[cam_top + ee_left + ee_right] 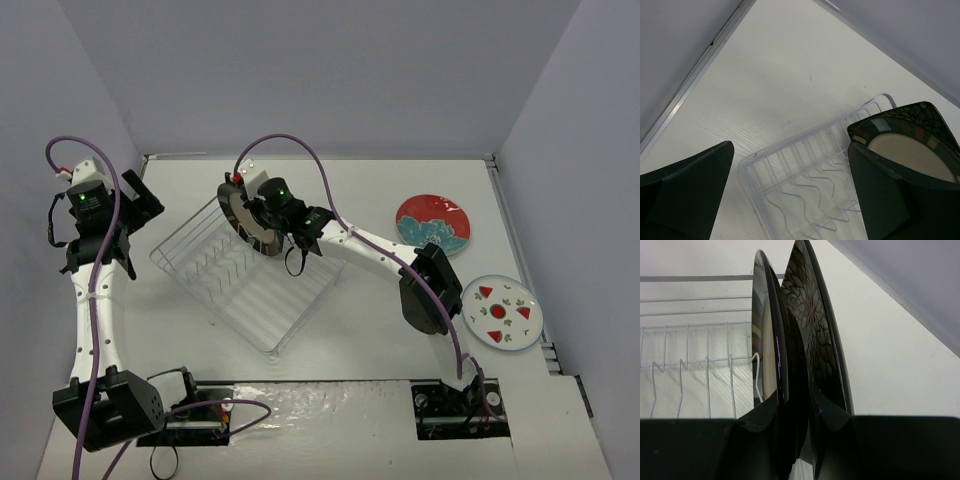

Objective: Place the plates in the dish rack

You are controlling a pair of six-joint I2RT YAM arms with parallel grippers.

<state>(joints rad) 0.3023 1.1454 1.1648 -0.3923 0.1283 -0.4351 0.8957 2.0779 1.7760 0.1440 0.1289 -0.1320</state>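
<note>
Right gripper (796, 415) is clamped on the rim of the beige striped plate (762, 340), holding it on edge among the tines at the far end of the dish rack (240, 290). Just to the gripper's right the black floral plate (815, 315) stands upright in the rack, close beside the held one. Well off to its right, the red-and-teal plate (433, 223) and white plate (503, 311) lie flat on the table (370, 320). Left gripper (790, 146) hovers wide open, with the rack's corner below it.
</note>
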